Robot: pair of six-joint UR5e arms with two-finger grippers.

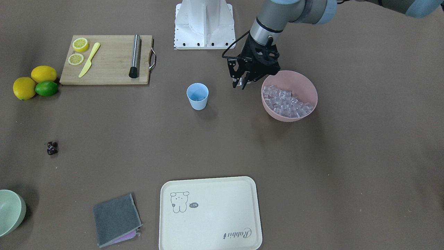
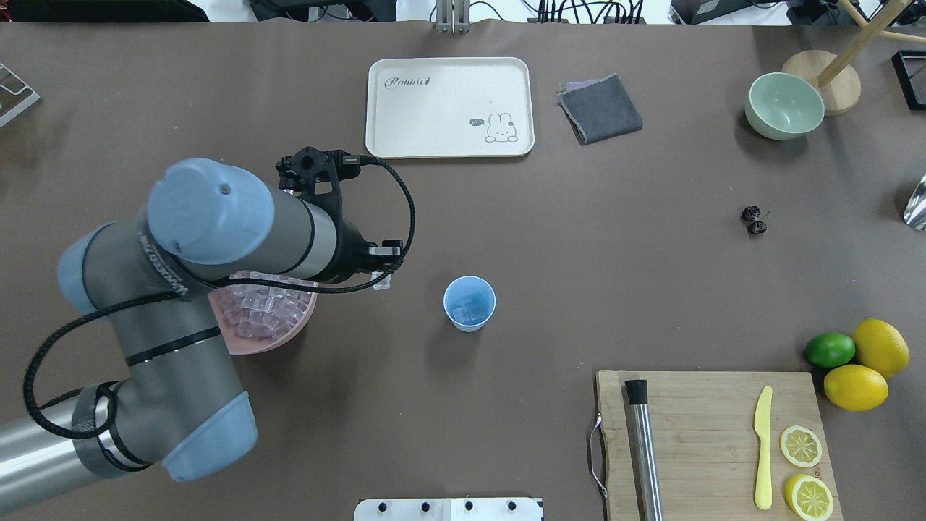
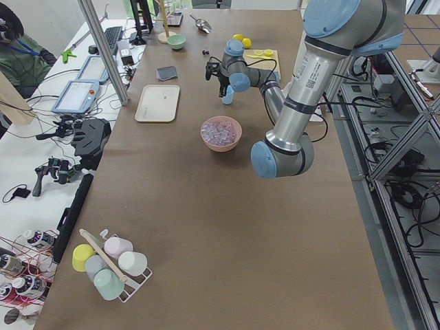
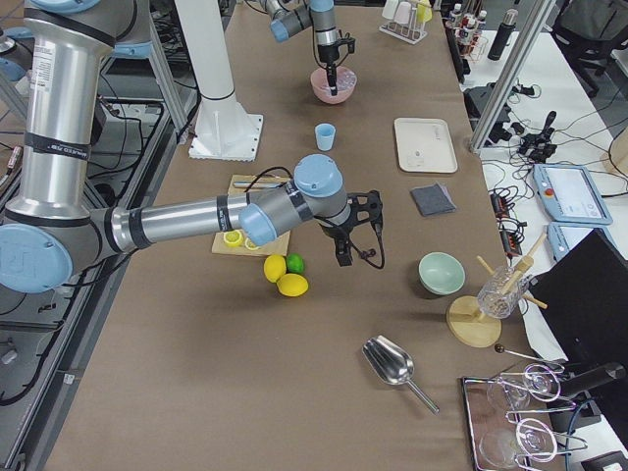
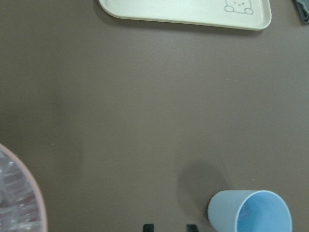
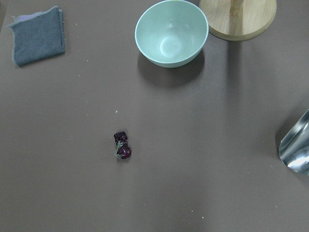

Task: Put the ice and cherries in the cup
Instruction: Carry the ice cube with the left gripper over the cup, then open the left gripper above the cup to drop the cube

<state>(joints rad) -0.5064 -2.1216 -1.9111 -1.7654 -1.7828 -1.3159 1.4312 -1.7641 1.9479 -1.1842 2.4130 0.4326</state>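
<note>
The light-blue cup stands upright mid-table, with a little ice showing inside it in the overhead view. Several ice cubes fill the pink bowl. My left gripper hangs between the bowl and the cup, shut on a small clear ice cube. Its fingertips show narrowly apart at the bottom of the left wrist view, left of the cup. The dark cherries lie alone on the table. My right gripper hovers near them, open.
A cream tray and a grey cloth lie at the far side. A pale green bowl, a metal scoop, a cutting board with knife and lemon slices, and lemons and a lime sit on the right arm's side.
</note>
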